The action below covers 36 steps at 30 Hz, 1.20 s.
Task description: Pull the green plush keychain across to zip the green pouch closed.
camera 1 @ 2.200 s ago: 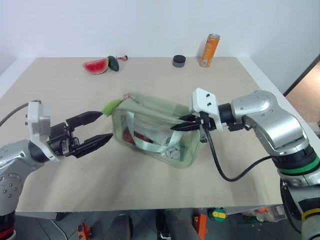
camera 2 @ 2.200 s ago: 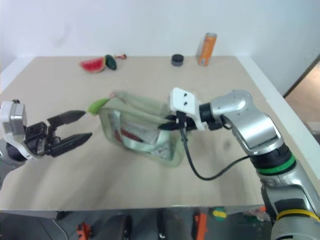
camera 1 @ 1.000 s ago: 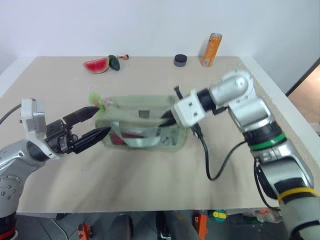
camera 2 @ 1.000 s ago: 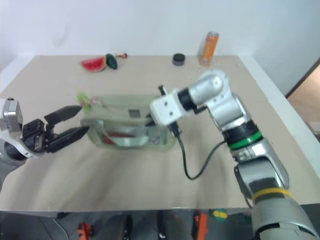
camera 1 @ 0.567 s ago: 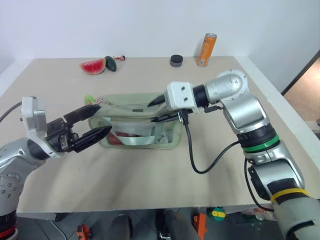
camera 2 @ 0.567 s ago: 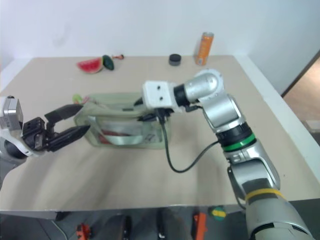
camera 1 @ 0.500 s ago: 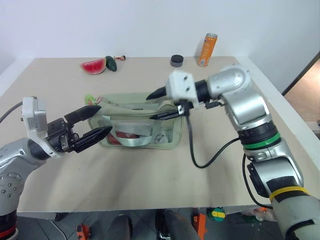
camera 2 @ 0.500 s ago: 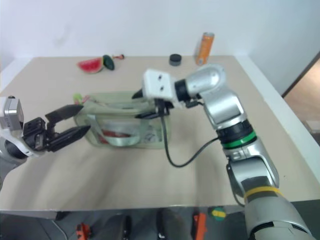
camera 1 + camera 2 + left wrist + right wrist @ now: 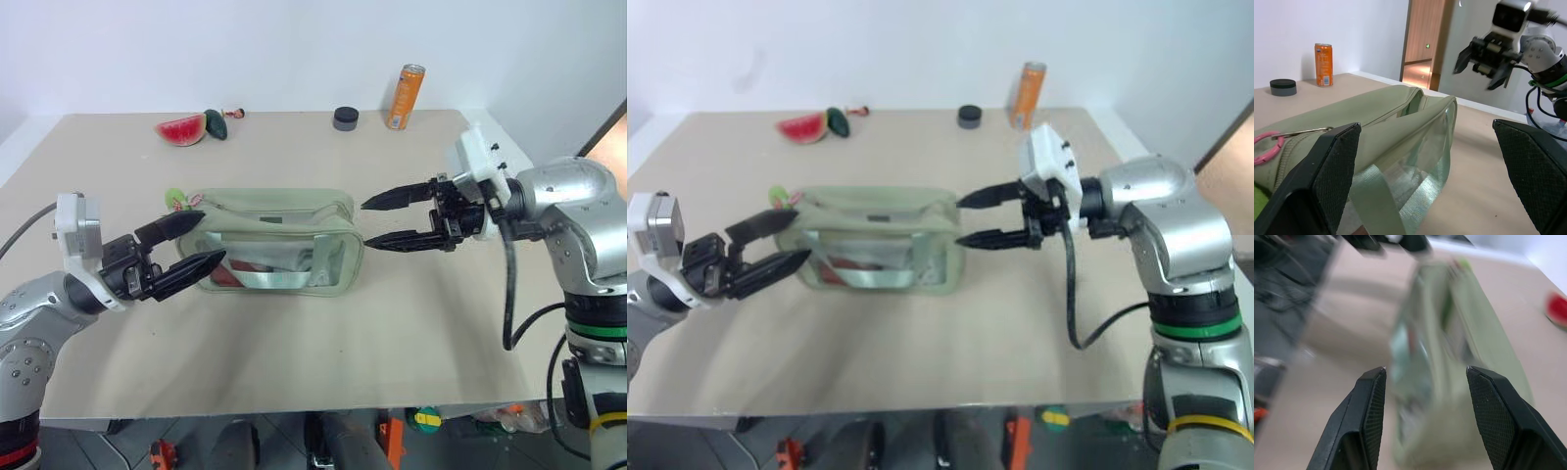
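The green pouch (image 9: 877, 238) lies flat near the middle of the worktop (image 9: 921, 333), its top rumpled and gaping open toward the right end, with the green plush keychain (image 9: 778, 196) peeking out at its left end. The left gripper (image 9: 772, 245) hangs right at that left end, fingers (image 9: 774, 265) spread wide, the upper one just beside the plush and the lower one against the pouch's lower corner, nothing held between them. Over on the other side the right gripper (image 9: 978, 220) hovers just off the pouch's right end, fingers parted and empty, while a watermelon slice (image 9: 801, 127), a dark round puck (image 9: 969, 117) and an orange can (image 9: 1026, 94) sit along the far edge.
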Available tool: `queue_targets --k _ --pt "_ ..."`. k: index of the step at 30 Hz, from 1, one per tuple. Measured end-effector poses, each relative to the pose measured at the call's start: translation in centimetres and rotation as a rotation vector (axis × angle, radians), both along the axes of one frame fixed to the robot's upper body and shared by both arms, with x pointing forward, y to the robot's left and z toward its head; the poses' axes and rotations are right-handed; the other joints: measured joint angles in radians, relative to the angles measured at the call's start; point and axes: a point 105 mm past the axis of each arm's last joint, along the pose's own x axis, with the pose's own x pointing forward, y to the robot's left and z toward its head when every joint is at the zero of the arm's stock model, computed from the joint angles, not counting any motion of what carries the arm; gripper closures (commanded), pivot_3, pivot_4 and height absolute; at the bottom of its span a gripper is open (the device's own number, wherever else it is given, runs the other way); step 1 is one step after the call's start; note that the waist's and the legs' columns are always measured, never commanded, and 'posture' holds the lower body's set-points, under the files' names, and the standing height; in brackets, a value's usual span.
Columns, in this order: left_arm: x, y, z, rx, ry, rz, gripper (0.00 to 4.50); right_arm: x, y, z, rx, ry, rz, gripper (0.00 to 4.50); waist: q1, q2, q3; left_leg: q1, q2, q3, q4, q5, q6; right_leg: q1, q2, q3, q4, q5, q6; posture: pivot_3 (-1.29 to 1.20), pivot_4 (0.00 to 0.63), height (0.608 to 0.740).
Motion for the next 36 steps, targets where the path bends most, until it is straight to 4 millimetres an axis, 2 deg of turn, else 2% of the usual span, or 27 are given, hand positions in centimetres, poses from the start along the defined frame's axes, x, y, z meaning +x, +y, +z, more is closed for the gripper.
queue_targets --k 5,16,19,24,31,35,36 --pt "0.0 -0.1 0.3 0.002 -0.011 -0.009 0.00 0.9 -0.4 -1.3 -0.002 -0.003 -0.080 1.84 0.000 0.000 0.000 0.001 0.003 0.000 -0.002 0.000 0.000 0.000 0.003 0.000 0.000 0.000 0.000 0.00 0.150 0.740" --pt "0.0 -0.1 0.3 0.001 -0.012 -0.021 0.00 1.3 1.0 -3.1 0.019 0.035 -0.088 1.84 0.000 0.000 0.000 0.002 0.003 0.001 -0.002 -0.001 -0.001 0.000 0.003 0.002 0.000 0.000 -0.001 0.00 0.150 0.740" --pt "0.0 0.0 0.1 0.000 -0.002 -0.013 0.00 1.4 1.5 -3.7 0.015 0.049 -0.082 2.68 0.000 0.000 0.000 0.002 0.003 0.001 -0.002 -0.001 -0.001 0.000 0.004 0.002 0.000 0.000 -0.001 0.00 0.150 0.740" --pt "0.1 0.1 0.0 -0.005 0.006 0.012 0.00 2.0 1.6 -4.1 0.028 0.052 -0.103 4.41 0.001 0.000 0.000 0.002 0.003 0.001 -0.002 -0.001 -0.001 0.000 0.003 0.002 0.000 0.000 -0.001 0.00 0.150 0.740" --pt "0.5 0.7 0.5 -0.049 0.000 0.065 0.00 2.0 1.7 -4.2 0.030 0.047 -0.102 4.46 0.001 0.000 0.000 0.002 0.003 0.001 -0.002 -0.001 -0.001 0.000 0.004 0.002 0.000 0.000 -0.001 0.00 0.150 0.740" --pt "3.5 3.4 1.0 -0.103 0.022 0.261 0.00 2.1 1.8 -4.3 0.025 0.038 -0.105 4.46 0.001 0.000 0.000 0.004 0.003 0.000 -0.002 0.000 -0.001 0.001 0.005 0.002 0.000 0.000 0.000 0.00 0.150 0.740" --pt "4.9 4.7 0.9 -0.121 0.049 0.350 0.00 2.2 1.8 -4.3 0.021 0.035 -0.108 4.46 0.001 0.000 0.000 0.004 0.003 0.000 -0.002 0.000 -0.001 0.001 0.005 0.002 0.000 0.000 0.000 0.00 0.150 0.740"
